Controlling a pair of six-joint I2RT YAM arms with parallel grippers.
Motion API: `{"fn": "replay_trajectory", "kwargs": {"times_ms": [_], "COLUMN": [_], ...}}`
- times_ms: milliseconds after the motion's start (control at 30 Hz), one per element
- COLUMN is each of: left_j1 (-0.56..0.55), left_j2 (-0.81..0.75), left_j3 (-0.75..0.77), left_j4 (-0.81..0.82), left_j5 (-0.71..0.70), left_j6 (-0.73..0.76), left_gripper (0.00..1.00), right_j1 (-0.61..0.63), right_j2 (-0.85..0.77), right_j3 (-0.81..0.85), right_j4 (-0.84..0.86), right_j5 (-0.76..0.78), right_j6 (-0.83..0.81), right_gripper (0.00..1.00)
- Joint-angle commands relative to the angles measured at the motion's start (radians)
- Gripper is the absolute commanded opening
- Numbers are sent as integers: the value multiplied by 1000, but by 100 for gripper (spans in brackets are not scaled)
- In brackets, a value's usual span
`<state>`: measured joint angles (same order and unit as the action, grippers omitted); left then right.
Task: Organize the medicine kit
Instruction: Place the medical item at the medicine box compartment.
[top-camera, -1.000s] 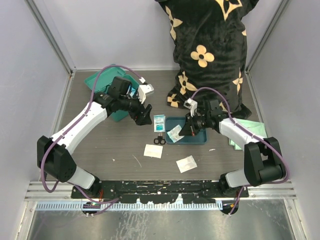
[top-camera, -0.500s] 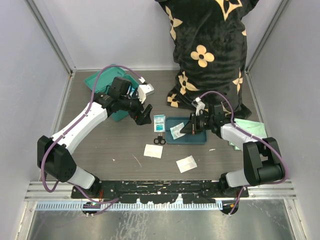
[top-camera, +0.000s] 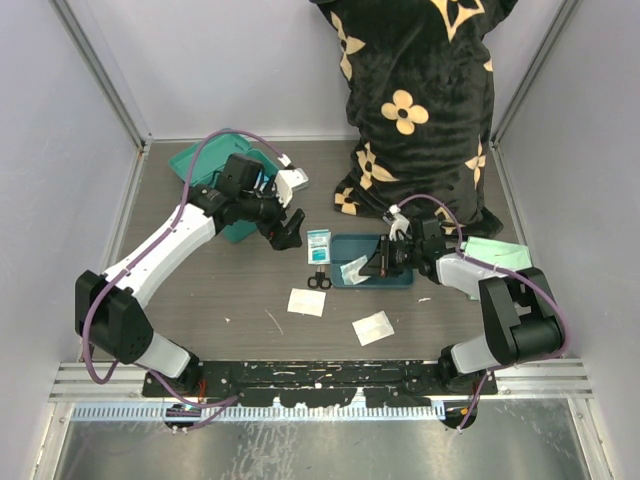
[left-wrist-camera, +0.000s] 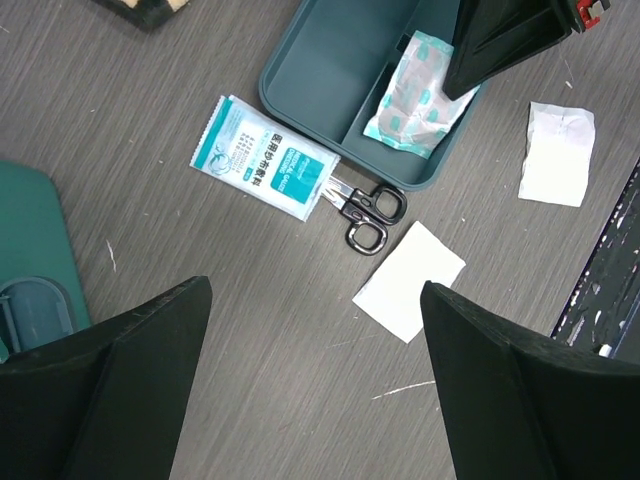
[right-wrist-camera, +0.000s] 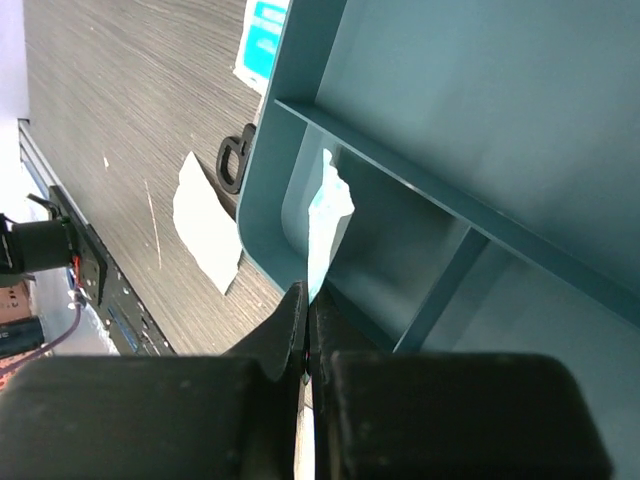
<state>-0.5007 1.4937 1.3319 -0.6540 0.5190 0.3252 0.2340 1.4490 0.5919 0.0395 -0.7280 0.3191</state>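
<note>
from the overhead camera, the medicine kit (top-camera: 210, 170) sits at the far left of the table (top-camera: 230, 290). i only get its back corner and part of one side, because the left arm lies across the rest. the left gripper (top-camera: 290, 228) hangs just off the kit's near-right corner, over bare table. the right gripper (top-camera: 378, 258) is down in the dark teal tray (top-camera: 395, 278) at mid-table, at a white-and-teal packet (top-camera: 352, 267); from up here its jaws are too small to read. a printed sachet (top-camera: 319, 246) sits right beside the tray's left end, with small scissors (top-camera: 318, 281) just on its near side. two white pads (top-camera: 307, 301) lie nearer the arm bases. a pale green cloth (top-camera: 500, 255) pokes out from behind the right arm, and a black cushion with tan flowers (top-camera: 420, 90) runs out of the top of the frame. the surface is grey wood grain, walled in by plain pale panels.

left wrist: my fingers (left-wrist-camera: 120, 380) stand wide apart with nothing between them. the kit is cut off at the left edge, showing just a rounded corner and what looks like a latch. the scissors' blades are tucked under the sachet. the right gripper's dark finger covers one corner of the packet.

right wrist: the jaws are pressed together on the packet's edge, and the packet stands up out of an end compartment of the tray. the tray fills most of the view, its far side cut off.
</note>
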Motion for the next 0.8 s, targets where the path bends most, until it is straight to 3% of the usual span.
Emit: {"fn": "replay_trajectory", "kwargs": {"times_ms": [0,333,567,767], "left_j1": [5,4,5,5], "left_j2": [0,-6,-17,-20], "left_j3": [24,11,4,1], "left_j4": [33,27,28,27], "left_j5": [-4,-16,-20,-24], "left_j6": [16,25,31,36], "left_gripper": [90,94,95,97], "right_j1": [26,31,36,48], "right_j2": [1,18,20,33], "right_j3": [-15,-21,6,34], "right_j4": [60,89,54,22], "right_j5": [50,71,93,98], "right_j6": [34,65,18,-7], "right_gripper": [9,19,38,47]}}
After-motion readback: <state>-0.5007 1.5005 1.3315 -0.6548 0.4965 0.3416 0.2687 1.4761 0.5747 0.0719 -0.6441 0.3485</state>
